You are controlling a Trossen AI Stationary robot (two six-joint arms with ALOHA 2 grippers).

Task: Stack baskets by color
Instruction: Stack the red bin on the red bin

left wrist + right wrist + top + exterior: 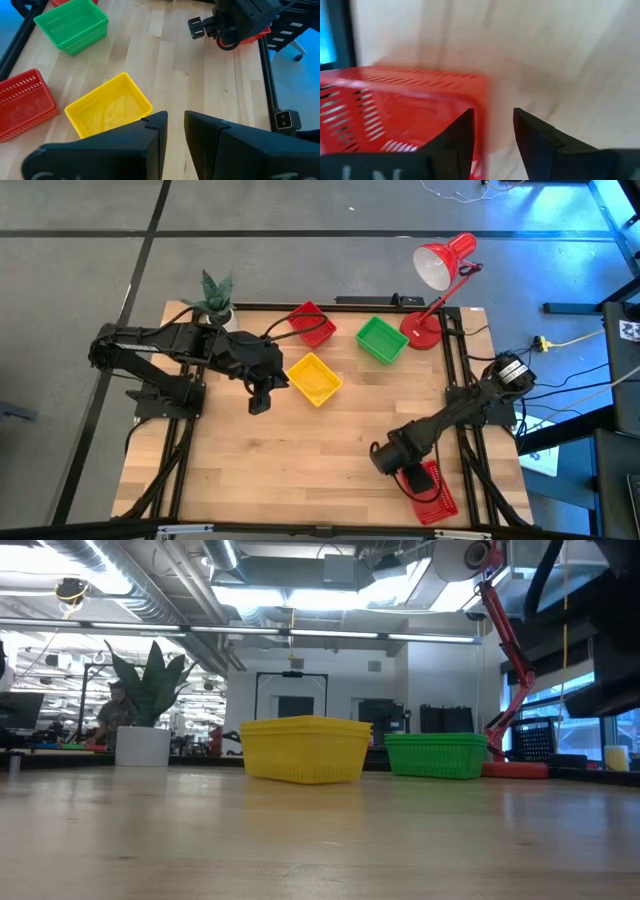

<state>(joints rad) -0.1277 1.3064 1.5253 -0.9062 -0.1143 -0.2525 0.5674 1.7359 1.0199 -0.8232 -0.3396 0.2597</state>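
A yellow basket (314, 378) sits mid-table on its base, with a red basket (312, 323) and a green basket (381, 338) behind it. Another red basket (434, 494) lies at the near right corner. My right gripper (405, 473) hangs open just above this basket's end. In the right wrist view its fingers (462, 137) stand on either side of the basket's end wall (482, 95), one over the inside, and I see no touch. My left gripper (258, 402) hovers left of the yellow basket (107, 107), its fingers (176, 125) a narrow gap apart with nothing between them.
A red desk lamp (440, 270) stands at the far right corner, its base (515, 768) beside the green basket (436, 755). A small potted plant (215, 302) stands at the far left. Bare wood stretches across the table's near middle and left (260, 470).
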